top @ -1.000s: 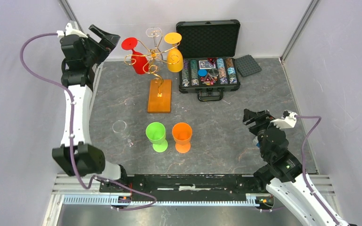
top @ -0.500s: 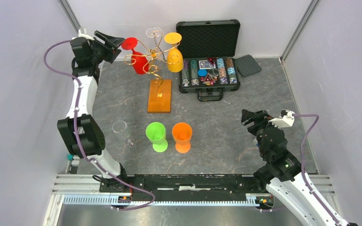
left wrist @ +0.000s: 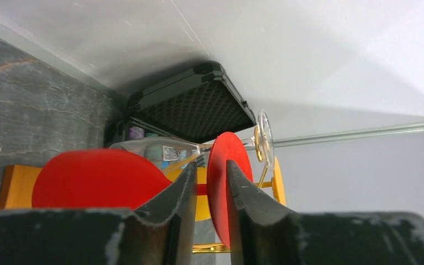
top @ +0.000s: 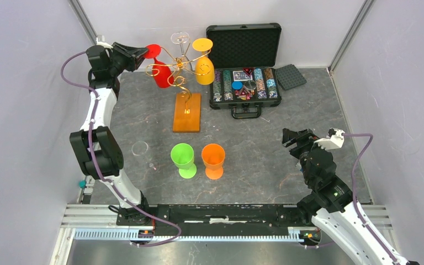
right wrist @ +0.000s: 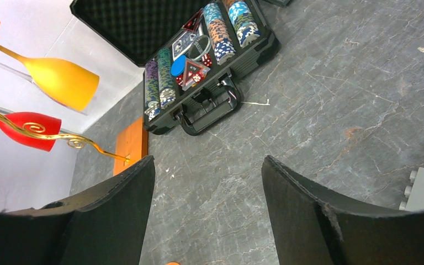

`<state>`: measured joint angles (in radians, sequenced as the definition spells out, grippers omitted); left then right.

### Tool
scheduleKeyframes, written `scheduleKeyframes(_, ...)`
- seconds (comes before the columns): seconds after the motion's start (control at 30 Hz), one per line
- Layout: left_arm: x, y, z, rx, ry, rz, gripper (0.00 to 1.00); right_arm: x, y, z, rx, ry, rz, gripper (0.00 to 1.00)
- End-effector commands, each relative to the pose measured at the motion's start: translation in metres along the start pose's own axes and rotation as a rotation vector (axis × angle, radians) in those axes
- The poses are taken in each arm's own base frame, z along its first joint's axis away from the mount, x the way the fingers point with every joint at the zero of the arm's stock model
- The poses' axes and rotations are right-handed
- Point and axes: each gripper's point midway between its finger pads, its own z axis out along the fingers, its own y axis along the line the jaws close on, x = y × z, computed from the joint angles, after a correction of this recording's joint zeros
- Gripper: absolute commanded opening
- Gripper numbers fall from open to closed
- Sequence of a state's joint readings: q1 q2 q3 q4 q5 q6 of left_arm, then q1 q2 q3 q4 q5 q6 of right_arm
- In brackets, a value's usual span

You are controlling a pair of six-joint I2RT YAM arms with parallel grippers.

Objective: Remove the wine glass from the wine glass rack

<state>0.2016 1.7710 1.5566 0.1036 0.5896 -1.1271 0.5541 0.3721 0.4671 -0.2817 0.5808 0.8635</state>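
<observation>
Red wine glass foot apparently between left gripper jaws

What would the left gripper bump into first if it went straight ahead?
Most likely the red plastic wine glass hanging on the golden wire rack: its stem crosses just ahead of the left gripper, though depth is unclear.

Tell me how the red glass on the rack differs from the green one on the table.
The red glass hangs tilted, foot uppermost, from the wine glass rack; the green glass stands upright on the table. The jaws of the left gripper flank the red glass's foot; no gripper is near the green glass. Both are coloured, stemmed glasses of like shape.
</observation>
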Motion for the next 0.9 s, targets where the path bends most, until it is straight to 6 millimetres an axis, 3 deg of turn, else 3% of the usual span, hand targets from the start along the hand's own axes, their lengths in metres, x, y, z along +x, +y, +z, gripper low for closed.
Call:
scheduleKeyframes(0.0,-0.004,-0.033,-0.012,0.093,-0.002,-0.005,0.24,-0.009,0.008,-0.002,-0.027,-0.024,0.029,0.75)
scheduleKeyframes(0.2,-0.003,-0.045,-0.018,0.125,0.004,-0.016,0.02,-0.008,0.007,-0.003,-0.026,-0.024,0.037,0.75)
scheduleKeyframes(0.4,-0.017,-0.084,-0.036,0.216,-0.059,-0.031,0.02,-0.009,0.006,-0.004,-0.025,-0.025,0.039,0.75)
scheduleKeyframes(0.53,-0.021,-0.098,-0.039,0.27,-0.076,-0.053,0.02,-0.009,0.007,-0.004,-0.028,-0.024,0.044,0.75)
scheduleKeyframes(0.87,-0.023,-0.088,-0.028,0.305,-0.074,-0.091,0.02,-0.01,0.006,-0.005,-0.026,-0.026,0.049,0.75)
